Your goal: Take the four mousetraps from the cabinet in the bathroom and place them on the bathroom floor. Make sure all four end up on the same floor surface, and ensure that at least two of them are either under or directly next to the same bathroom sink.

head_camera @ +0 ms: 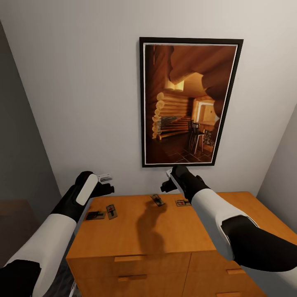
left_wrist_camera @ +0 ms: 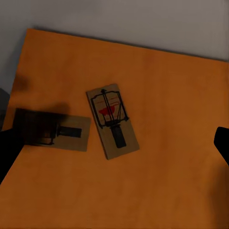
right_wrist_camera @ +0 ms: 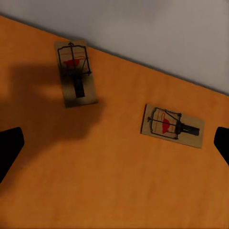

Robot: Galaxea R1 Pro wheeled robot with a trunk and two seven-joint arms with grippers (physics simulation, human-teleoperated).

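Observation:
Four mousetraps lie flat on the cabinet (head_camera: 140, 235) top. Two sit near its left end (head_camera: 95, 215) (head_camera: 111, 211), and two sit toward the back middle (head_camera: 157, 200) (head_camera: 182, 202). My left gripper (head_camera: 106, 183) hovers open above the left pair; the left wrist view shows one mousetrap (left_wrist_camera: 112, 120) lit and another (left_wrist_camera: 52, 130) in shadow, with my left gripper (left_wrist_camera: 114, 150) apart from both. My right gripper (head_camera: 167, 181) hovers open over the back pair. In its wrist view, that pair of mousetraps (right_wrist_camera: 75, 72) (right_wrist_camera: 172, 126) lies below my right gripper (right_wrist_camera: 116, 148), untouched.
A large framed picture (head_camera: 189, 103) hangs on the white wall right behind the cabinet. Drawer fronts with flat pulls (head_camera: 128, 258) face me below the top. A grey wall stands close on the left, and another wall closes in at the right.

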